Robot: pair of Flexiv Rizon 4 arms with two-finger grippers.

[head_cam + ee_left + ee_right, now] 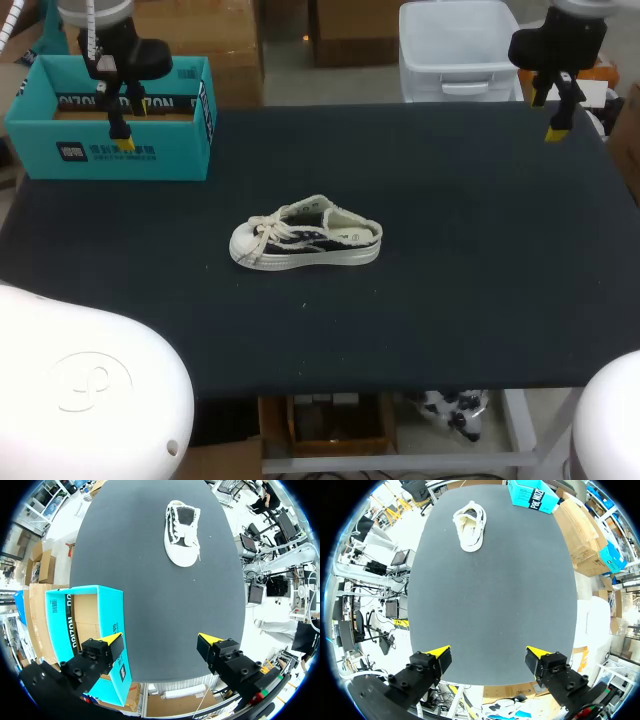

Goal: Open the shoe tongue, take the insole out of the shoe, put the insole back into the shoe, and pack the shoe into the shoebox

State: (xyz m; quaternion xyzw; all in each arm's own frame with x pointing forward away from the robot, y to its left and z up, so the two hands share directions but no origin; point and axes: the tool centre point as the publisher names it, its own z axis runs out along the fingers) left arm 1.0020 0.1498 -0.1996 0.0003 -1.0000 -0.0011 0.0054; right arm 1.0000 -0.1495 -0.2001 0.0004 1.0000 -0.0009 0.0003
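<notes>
A white low sneaker (306,236) with dark panels and cream laces lies on its sole in the middle of the black table, toe to the left. It shows far ahead of both grippers as the sneaker (181,531) and the sneaker (470,524). An open teal shoebox (115,118) stands at the back left corner. My left gripper (127,118) hangs open over the table in front of the shoebox (92,630), nothing between its fingers. My right gripper (556,112) hangs open over the right end of the table, empty. The insole is inside the shoe, mostly hidden.
The black table (450,300) spreads wide around the shoe. The teal box (534,494) is the only other thing on it.
</notes>
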